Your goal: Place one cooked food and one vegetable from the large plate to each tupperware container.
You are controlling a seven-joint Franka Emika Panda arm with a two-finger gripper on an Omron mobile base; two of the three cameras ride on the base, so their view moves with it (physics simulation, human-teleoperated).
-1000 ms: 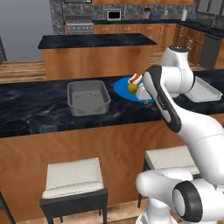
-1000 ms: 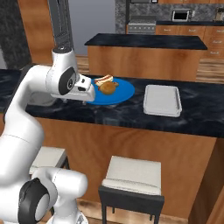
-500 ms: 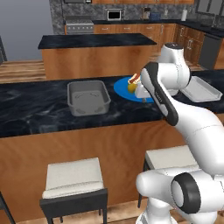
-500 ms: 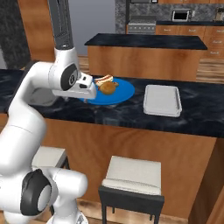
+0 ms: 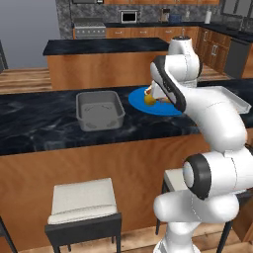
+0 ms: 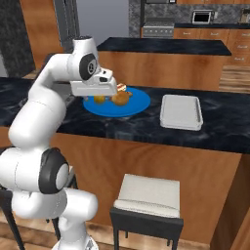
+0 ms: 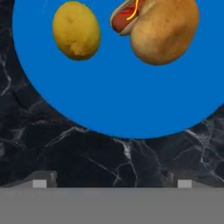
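The large plate [image 7: 118, 96] is bright blue and lies on the dark marble counter. On it rest a small yellow-olive vegetable [image 7: 76, 29], a larger golden-brown vegetable [image 7: 164, 30] and, tucked behind that, a hot dog [image 7: 124, 15] with a red sausage. My gripper [image 7: 111, 183] hovers open above the plate's near rim with nothing between its fingertips [image 7: 43, 181]. In the left base view the gripper [image 5: 157, 92] hangs over the plate [image 5: 141, 103], right of the deep grey tub [image 5: 99, 108]. In the right base view the shallow pale tray [image 6: 181, 111] lies right of the plate [image 6: 134, 105].
The counter [image 5: 39, 123] is dark veined marble with a wooden front. Two pale-cushioned stools [image 5: 84, 202] stand below it. A second island [image 5: 99, 49] stands behind, with kitchen cabinets beyond.
The arm has leaned slightly further toward the plate and the hand sits a little higher. The jaws stay open and the food has not moved.
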